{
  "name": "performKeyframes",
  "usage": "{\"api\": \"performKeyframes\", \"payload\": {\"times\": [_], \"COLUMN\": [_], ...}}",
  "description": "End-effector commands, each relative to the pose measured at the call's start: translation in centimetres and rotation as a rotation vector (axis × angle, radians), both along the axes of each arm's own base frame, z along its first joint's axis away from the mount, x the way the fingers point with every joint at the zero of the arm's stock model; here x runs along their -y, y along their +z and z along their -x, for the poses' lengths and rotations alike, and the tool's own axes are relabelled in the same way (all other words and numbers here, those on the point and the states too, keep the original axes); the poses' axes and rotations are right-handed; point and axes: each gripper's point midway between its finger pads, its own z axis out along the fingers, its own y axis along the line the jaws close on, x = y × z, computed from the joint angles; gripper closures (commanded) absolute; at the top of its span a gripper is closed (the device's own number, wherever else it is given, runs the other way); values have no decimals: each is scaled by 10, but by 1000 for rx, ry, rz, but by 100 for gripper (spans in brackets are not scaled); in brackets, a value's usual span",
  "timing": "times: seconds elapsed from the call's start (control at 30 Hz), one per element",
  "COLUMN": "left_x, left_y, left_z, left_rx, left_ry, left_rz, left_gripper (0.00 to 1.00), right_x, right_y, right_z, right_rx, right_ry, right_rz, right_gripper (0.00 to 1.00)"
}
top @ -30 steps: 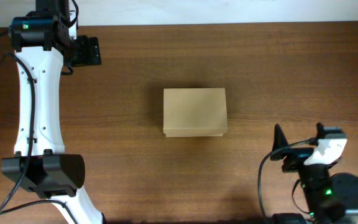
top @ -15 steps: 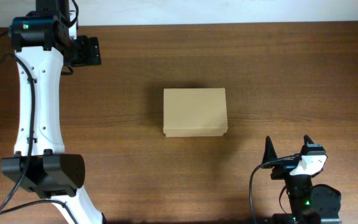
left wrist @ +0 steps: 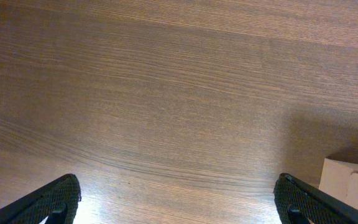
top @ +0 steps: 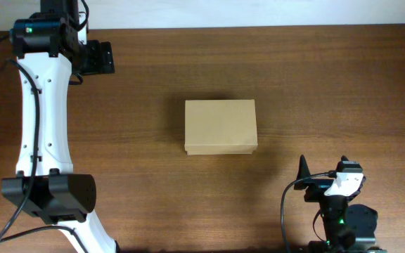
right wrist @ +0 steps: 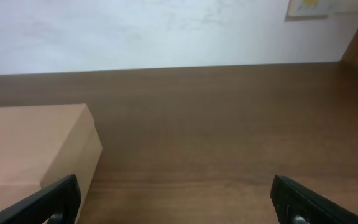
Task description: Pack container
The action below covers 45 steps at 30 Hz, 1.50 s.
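The container (top: 220, 126), a plain tan cardboard box with its lid shut, sits in the middle of the wooden table. My left gripper (top: 98, 57) is at the far left corner, well away from the box, open and empty. In the left wrist view its fingertips (left wrist: 58, 200) stand wide apart over bare wood, and a corner of the box (left wrist: 353, 183) shows at the lower right. My right gripper (top: 323, 176) is near the front right, open and empty. In the right wrist view the box (right wrist: 33, 143) lies ahead to the left of the open gripper (right wrist: 176, 205).
The left arm's white link (top: 41, 112) runs along the table's left side. A pale wall (right wrist: 166, 31) stands behind the table's far edge. No other objects show on the table (top: 329, 77).
My right arm has moved down toward the table. The box and the left arm have not moved.
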Motion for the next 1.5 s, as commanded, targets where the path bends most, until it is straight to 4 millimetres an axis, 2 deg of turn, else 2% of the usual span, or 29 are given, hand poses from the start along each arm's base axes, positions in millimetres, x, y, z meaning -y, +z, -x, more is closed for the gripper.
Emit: {"api": "performKeyframes", "payload": {"times": [0.0,0.2,1.1,1.17,1.23,1.37,1.47], "left_x": [-1,-1,-1,-1,0,0,7], "left_y": [-1,-1,1,8,28,76,93], "left_z": [0,0,0,3,11,41,60], "left_rx": [1,1,6,22,68,190,252], "left_ry": [8,8,8,8,7,5,-12], "left_rz": [5,5,5,5,3,-6,21], "left_gripper": [0,0,0,0,0,0,0], "right_x": [5,5,5,5,5,5,5], "right_y": [-8,-36,-35,-35,-35,-35,-35], "right_z": [0,-2,-3,-3,-3,-3,-3], "right_rx": [-9,-70,-67,-67,-67,-67,-67], "right_ry": [-26,-26,-25,-25,-25,-25,-25], "right_rz": [1,-2,-2,-2,-2,-2,-2], "right_gripper": [1,1,1,1,1,1,1]}}
